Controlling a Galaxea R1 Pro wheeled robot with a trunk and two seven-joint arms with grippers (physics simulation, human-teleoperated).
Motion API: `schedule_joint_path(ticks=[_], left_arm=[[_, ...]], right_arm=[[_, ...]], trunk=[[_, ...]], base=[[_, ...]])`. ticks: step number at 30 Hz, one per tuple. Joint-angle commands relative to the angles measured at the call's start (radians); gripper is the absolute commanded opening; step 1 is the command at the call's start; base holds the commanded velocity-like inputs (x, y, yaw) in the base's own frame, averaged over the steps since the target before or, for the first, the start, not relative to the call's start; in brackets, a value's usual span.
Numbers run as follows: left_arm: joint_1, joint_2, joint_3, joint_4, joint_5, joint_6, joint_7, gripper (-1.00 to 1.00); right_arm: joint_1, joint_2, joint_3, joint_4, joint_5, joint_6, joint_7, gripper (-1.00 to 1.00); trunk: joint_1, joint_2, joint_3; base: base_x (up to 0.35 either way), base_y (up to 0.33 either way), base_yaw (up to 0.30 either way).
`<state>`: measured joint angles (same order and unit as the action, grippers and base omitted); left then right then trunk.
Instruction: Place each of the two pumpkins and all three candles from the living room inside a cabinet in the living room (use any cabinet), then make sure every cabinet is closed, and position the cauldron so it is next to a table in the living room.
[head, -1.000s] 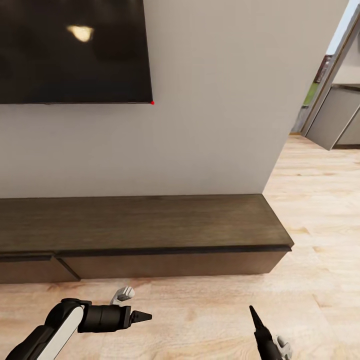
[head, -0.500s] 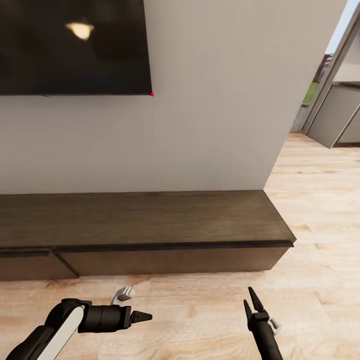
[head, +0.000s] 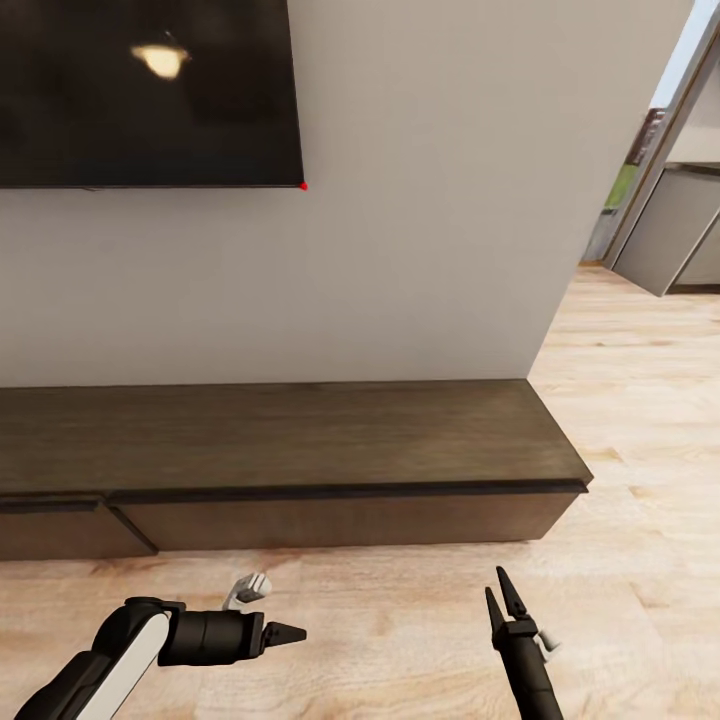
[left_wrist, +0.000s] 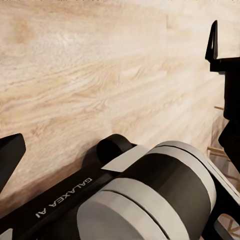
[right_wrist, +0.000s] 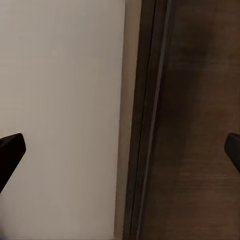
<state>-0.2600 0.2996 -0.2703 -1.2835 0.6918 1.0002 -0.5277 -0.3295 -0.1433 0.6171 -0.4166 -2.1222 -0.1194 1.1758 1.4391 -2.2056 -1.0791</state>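
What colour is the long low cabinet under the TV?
Dark brown wood grain cabinet, clearest in the head view.

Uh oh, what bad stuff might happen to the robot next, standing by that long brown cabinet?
1. The right pincer is open and empty, aimed at the cabinet; its thin tips might poke the smooth, handle-less drawer front or slip off it.
2. The left drawer front seems to sit slightly out of line with the one beside it, so it may be ajar and could get forgotten.
3. The left pincer hangs low over the wooden floor and might scrape it.
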Motion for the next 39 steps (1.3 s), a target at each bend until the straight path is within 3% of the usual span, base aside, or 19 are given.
schedule_joint_path(ticks=[1, 13, 39], left_arm=[[0.000, 0.000, 0.000, 0.000, -0.003, 0.002, -0.005, 1.00], [0.005, 0.010, 0.011, -0.002, 0.038, 0.001, -0.005, 1.00], [0.008, 0.010, 0.005, 0.001, 0.038, 0.000, -0.040, 1.00]], right_arm=[[-0.001, -0.001, 0.009, -0.001, -0.007, -0.010, 0.002, 1.00], [0.000, -0.004, 0.007, 0.000, -0.009, -0.012, 0.010, 1.00], [0.001, -0.002, 0.007, 0.001, -0.010, -0.019, 0.010, 1.00]], trunk=[[0.000, 0.000, -0.001], [0.000, 0.000, -0.001], [0.000, 0.000, -0.001]], base=[[0.000, 0.000, 0.000], [0.023, 0.000, 0.000], [0.116, 0.000, 0.000]])
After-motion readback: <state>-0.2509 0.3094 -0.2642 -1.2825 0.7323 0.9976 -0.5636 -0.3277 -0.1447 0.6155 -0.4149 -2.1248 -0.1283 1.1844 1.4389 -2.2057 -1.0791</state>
